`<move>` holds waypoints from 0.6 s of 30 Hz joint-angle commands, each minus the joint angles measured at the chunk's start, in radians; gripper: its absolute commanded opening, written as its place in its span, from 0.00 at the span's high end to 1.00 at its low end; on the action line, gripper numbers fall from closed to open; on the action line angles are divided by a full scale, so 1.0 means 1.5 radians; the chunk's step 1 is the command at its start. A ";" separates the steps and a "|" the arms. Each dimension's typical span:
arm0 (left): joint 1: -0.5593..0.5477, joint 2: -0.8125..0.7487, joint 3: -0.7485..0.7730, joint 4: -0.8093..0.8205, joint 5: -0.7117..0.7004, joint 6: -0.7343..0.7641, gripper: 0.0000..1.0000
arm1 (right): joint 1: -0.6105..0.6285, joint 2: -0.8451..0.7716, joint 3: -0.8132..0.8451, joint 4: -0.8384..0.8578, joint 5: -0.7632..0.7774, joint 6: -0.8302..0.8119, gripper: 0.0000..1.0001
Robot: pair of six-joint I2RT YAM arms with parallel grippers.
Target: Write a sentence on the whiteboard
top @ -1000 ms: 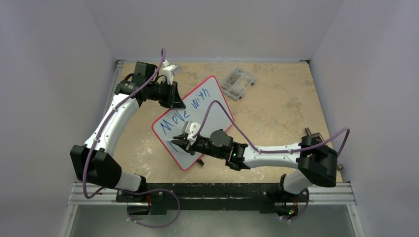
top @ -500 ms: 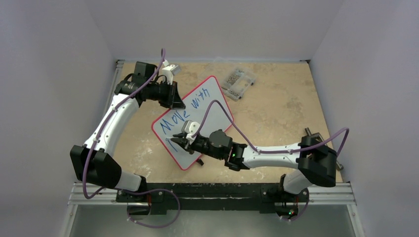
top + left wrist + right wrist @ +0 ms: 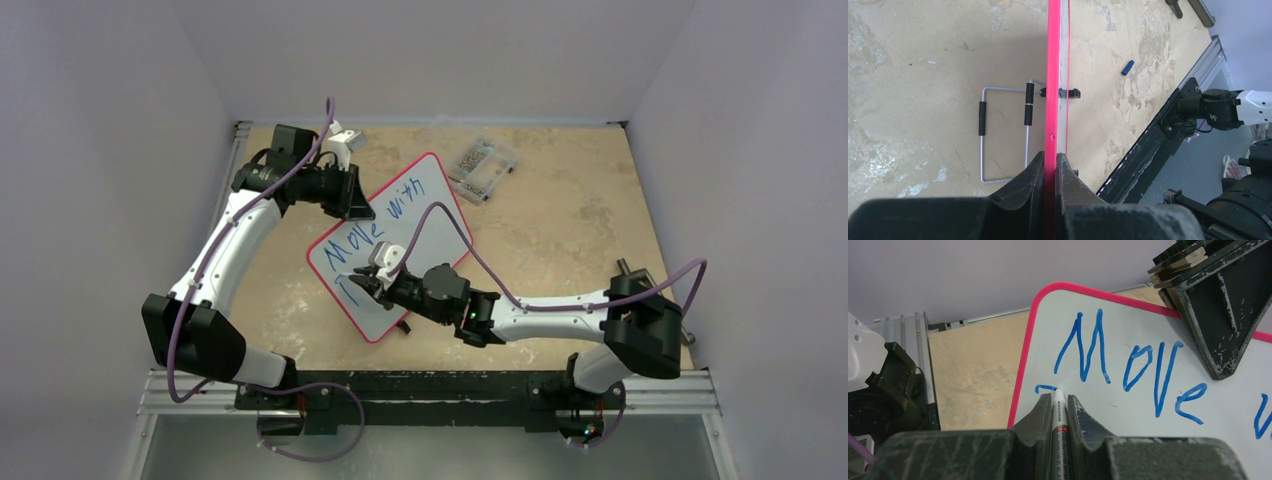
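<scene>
The whiteboard (image 3: 437,235) is standing mid-frame, tabletop (image 3: 570,230) open to its right, the sentence (image 3: 352,243) climbing toward upper right. The left gripper (image 3: 356,208) is pinching its upper-left rim. The right gripper (image 3: 362,287) is clamping a marker (image 3: 1059,412) near the lower-left edge.

From overhead, my right gripper (image 3: 358,286) covers the near left part of the whiteboard (image 3: 445,215), so I cannot read the stroke under it. In the right wrist view the writing (image 3: 1128,365) runs off the right edge after "Move", and the left gripper (image 3: 1218,315) hides part of the board's top rim. The tip and much of the barrel of the marker (image 3: 1059,410) show between the fingers. My left wrist camera sees the board edge-on, so its face is hidden. The contents of the clear box (image 3: 485,165) are too small to make out, as is a small blue piece (image 3: 1128,66) right of the board.
</scene>
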 commanded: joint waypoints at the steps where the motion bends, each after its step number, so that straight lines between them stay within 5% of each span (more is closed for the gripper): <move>1: 0.001 -0.032 0.005 0.034 -0.032 0.004 1.00 | -0.005 -0.014 -0.003 -0.034 0.054 -0.017 1.00; 18: 0.001 -0.033 0.004 0.035 -0.032 0.004 1.00 | -0.005 -0.027 -0.032 -0.068 0.026 0.006 1.00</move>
